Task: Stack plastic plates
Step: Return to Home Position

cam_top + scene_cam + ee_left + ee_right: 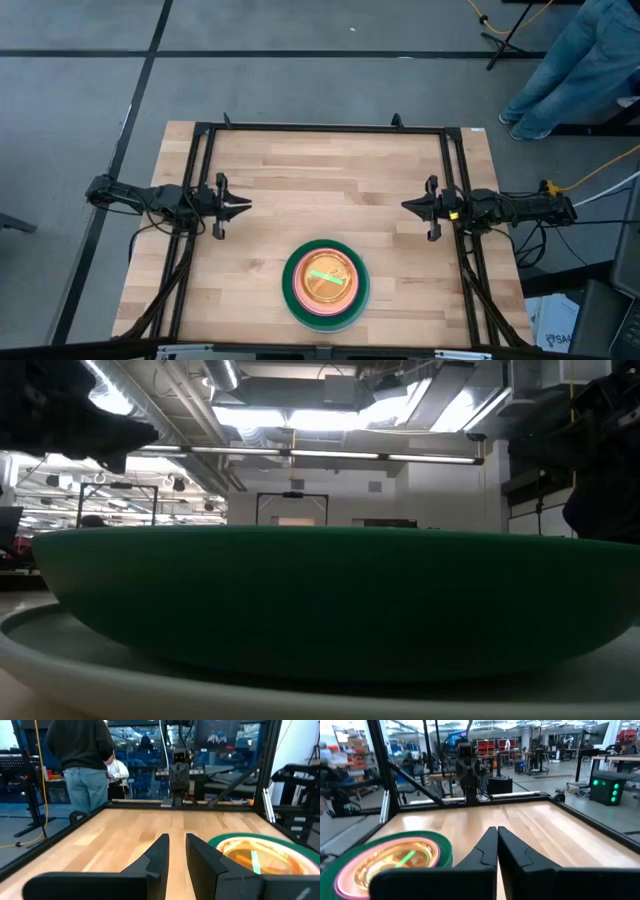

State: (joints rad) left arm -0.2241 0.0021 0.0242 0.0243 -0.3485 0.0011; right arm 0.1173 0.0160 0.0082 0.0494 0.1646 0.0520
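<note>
- The left gripper, over the left side of the pale wooden table, holds nothing; its fingers stand a narrow slit apart.
- The right gripper, opposite, is empty, fingers pressed together.
- The stack of round plastic plates sits between them, near the front edge.
- In the low view only the dark green plate and the pale plate rim beneath it show; the upper plates are hidden.

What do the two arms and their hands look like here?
Both arms are black and jointed, with dark cables alongside. The left hand and right hand each have two angular black fingers. A small yellow mark sits by the right wrist.
</note>
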